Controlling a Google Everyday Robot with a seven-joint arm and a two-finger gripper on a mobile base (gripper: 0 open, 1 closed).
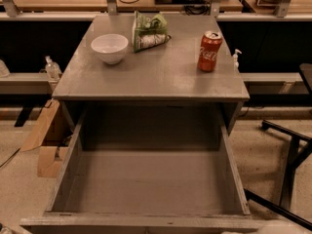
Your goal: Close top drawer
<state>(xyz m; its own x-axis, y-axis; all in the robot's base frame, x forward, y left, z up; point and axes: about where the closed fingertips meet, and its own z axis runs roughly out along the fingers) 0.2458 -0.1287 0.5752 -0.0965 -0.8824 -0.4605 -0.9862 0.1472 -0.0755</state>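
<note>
Camera view: top drawer stands pulled right out of the cabinet, toward the camera, and is empty. Its front rim runs left-right along the bottom of frame; its travel axis points away, under the tabletop. Gripper just entering the frame at bottom right, so its state cannot be told. Judgement: closing calls for a straight push on the front, away from the camera

quick headcount: one counter with one open top drawer, and on top exactly one white bowl, one green snack bag and one red soda can, plus two little pump bottles off to the sides, one cardboard box on the floor, robot's hand barely in shot
</note>
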